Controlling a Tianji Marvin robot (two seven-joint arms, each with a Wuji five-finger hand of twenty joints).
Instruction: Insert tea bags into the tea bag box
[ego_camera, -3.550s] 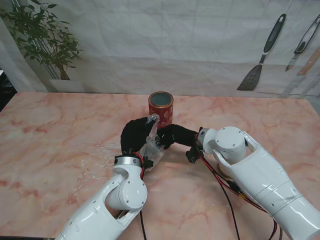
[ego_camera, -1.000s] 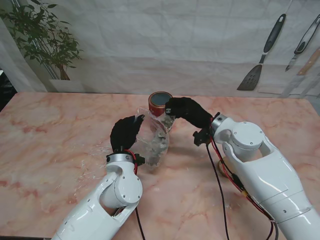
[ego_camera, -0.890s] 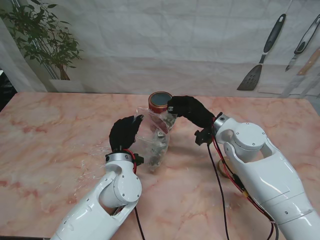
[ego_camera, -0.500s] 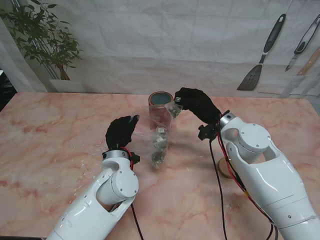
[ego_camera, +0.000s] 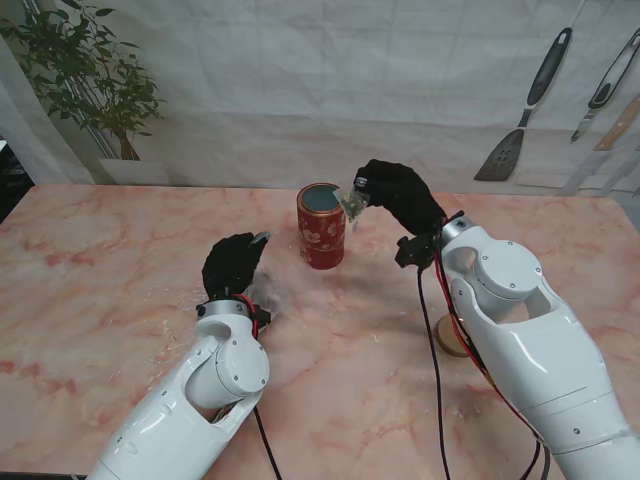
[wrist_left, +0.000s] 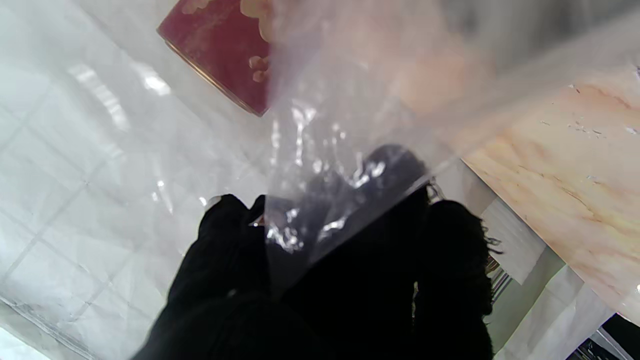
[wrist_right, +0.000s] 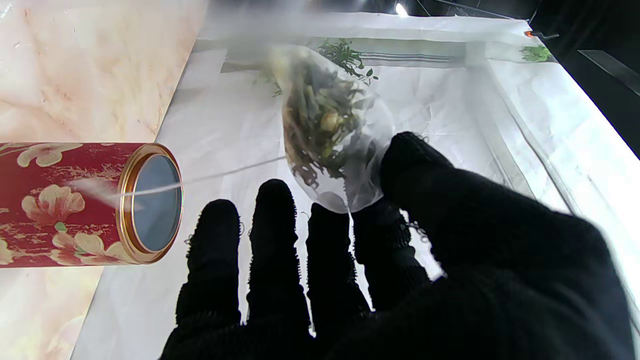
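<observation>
Translucent tea bag (wrist_right: 332, 135) of dried leaves

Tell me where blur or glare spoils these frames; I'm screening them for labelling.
Left wrist view: the clear plastic bag held by the left hand veils the lens, with specular glints. Right wrist view: the tea bag is fairly sharp, its string smeared. Stand view: sharp, evenly lit.
</observation>
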